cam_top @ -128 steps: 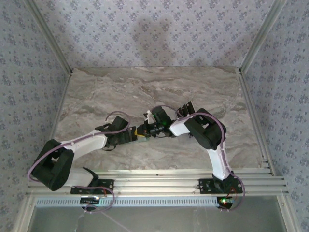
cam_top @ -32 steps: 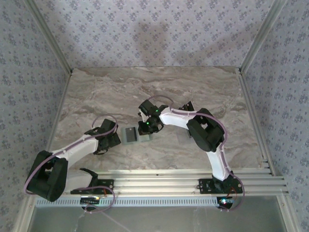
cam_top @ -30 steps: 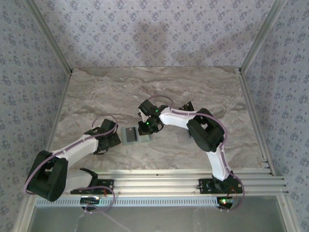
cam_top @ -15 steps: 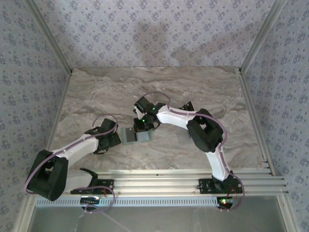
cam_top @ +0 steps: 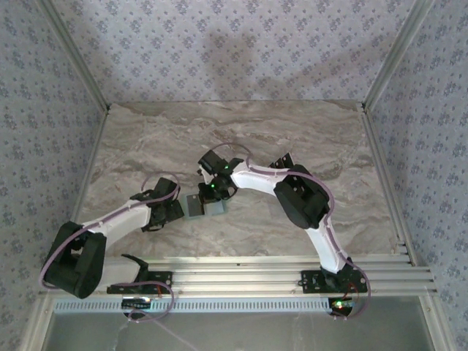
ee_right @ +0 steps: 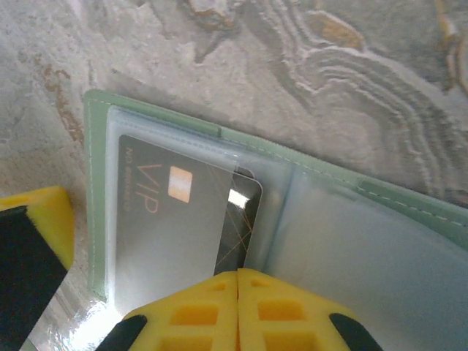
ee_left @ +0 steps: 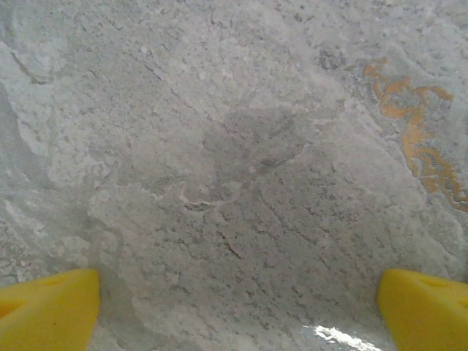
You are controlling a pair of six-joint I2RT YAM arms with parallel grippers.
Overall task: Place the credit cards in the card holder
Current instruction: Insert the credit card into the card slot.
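Observation:
The sage-green card holder (ee_right: 380,201) lies open on the marble, its clear sleeves facing up. A black credit card (ee_right: 168,219) marked VIP sits almost fully inside the left sleeve, with one corner sticking out toward the fold. My right gripper (ee_right: 238,281) is shut, and its joined yellow tips rest at the card's near edge. In the top view the holder (cam_top: 196,207) lies between the right gripper (cam_top: 212,191) and the left gripper (cam_top: 175,209). My left gripper (ee_left: 238,314) is open over bare marble, holding nothing. More black credit cards (cam_top: 282,161) lie behind the right arm, partly hidden.
The marble table (cam_top: 146,146) has free room at the back and on both sides. Metal frame posts and patterned walls close it in. An aluminium rail (cam_top: 241,274) runs along the near edge by the arm bases.
My right gripper has stayed over the holder and closed a little further. The holder has shifted slightly left toward the left gripper. The left arm has moved a little to the left.

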